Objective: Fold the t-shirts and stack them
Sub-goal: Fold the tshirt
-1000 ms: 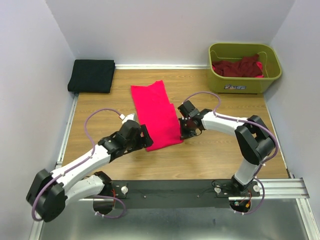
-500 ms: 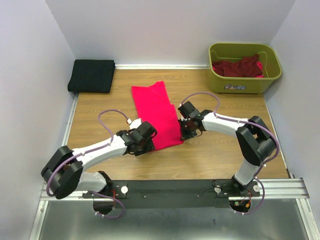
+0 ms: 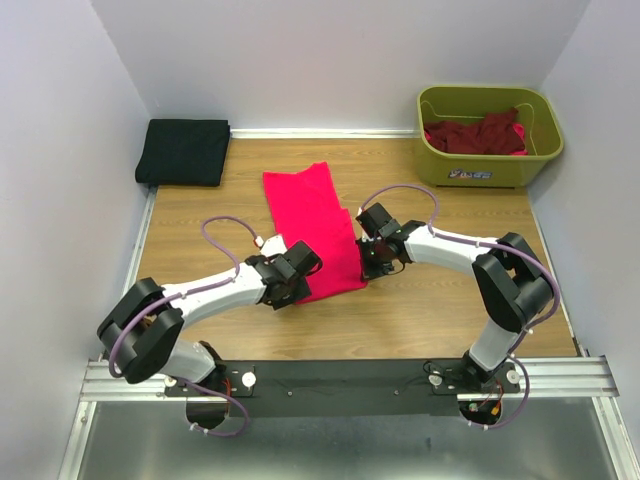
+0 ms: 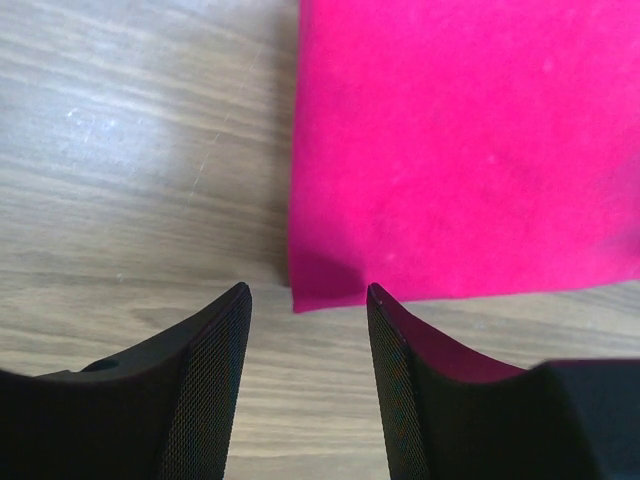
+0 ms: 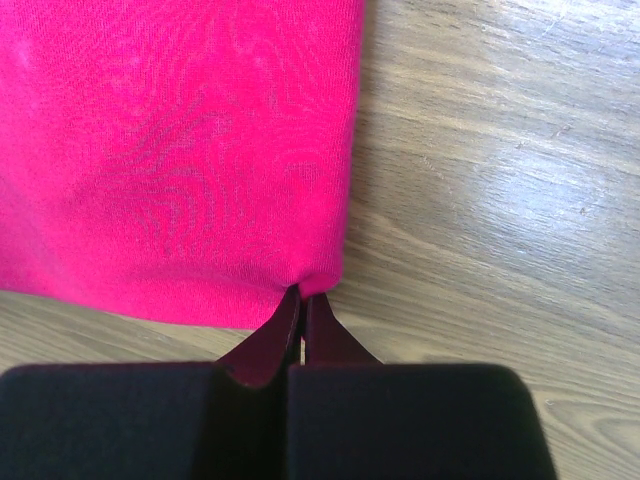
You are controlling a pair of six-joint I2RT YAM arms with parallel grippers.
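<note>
Moved: your left gripper (image 4: 305, 290) has come down at the pink t-shirt's near left corner, and its fingers have drawn narrower. The right gripper (image 5: 302, 297) has stayed put.
Left fingers: apart, with nothing pinched yet. The shirt's corner lies just ahead of the tips, in line with the gap, and the hem runs off past the right-hand fingertip.
Right fingers: pressed flat together, pinching the shirt's other near corner at their tips.
Done: one black t-shirt (image 3: 184, 151) lies folded, far ahead and left of your left fingers. The pink one lies as a long strip stretching away from both sets of fingers.
Left to do: by the look of it, the pink strip needs its crosswise fold and then stacking. The maroon t-shirts (image 3: 475, 133) sit unfolded in the olive-green tub (image 3: 487, 168), far beyond your right fingers.
Count: one pink t-shirt, one black, a maroon heap you cannot count, and one tub.
</note>
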